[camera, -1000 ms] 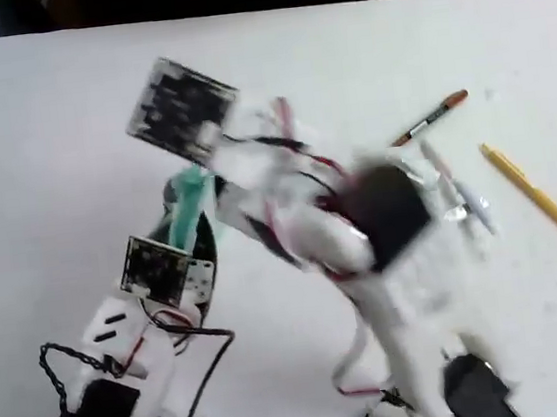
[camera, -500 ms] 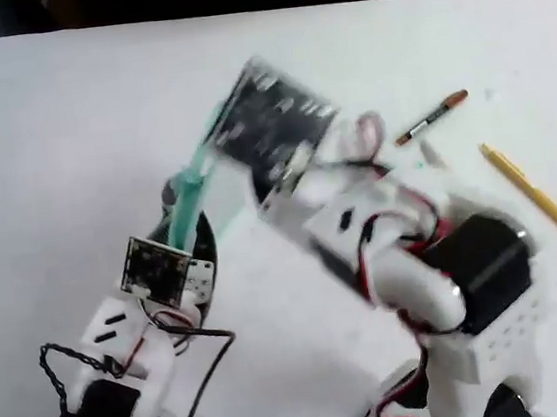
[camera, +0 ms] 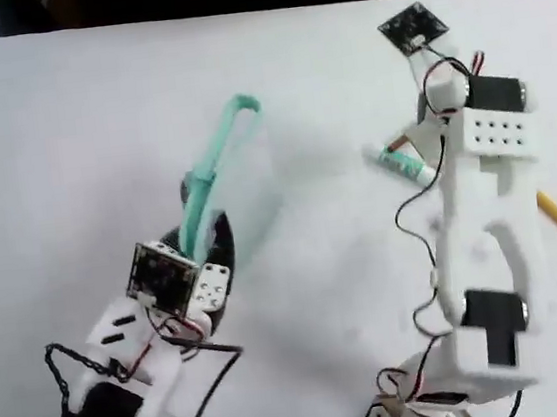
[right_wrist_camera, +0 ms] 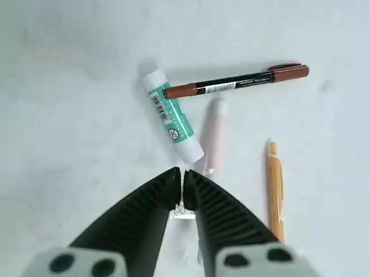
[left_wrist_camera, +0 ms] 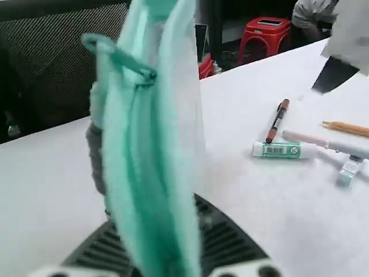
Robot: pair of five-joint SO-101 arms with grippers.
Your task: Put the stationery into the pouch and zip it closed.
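Left fingers (left_wrist_camera: pixel 230 242) clenched on pouch (left_wrist_camera: pixel 150 150), held up edge-on, well apart from stationery. Right fingers (right_wrist_camera: pixel 150 202) pressed together, empty, above glue stick (right_wrist_camera: pixel 173 122), marker (right_wrist_camera: pixel 236 85), pink pen (right_wrist_camera: pixel 213 135), yellow pen (right_wrist_camera: pixel 275 190). Best: spread fingers, straddle glue stick crosswise, then descend. Left wrist view adds zip pull (left_wrist_camera: pixel 144 74); right wrist view, marker touching glue stick.

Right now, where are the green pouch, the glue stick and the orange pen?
green pouch (left_wrist_camera: pixel 153 173), left wrist view, its teal side.
glue stick (right_wrist_camera: pixel 173 122), right wrist view, its green label.
orange pen (right_wrist_camera: pixel 275 193), right wrist view, its barrel.
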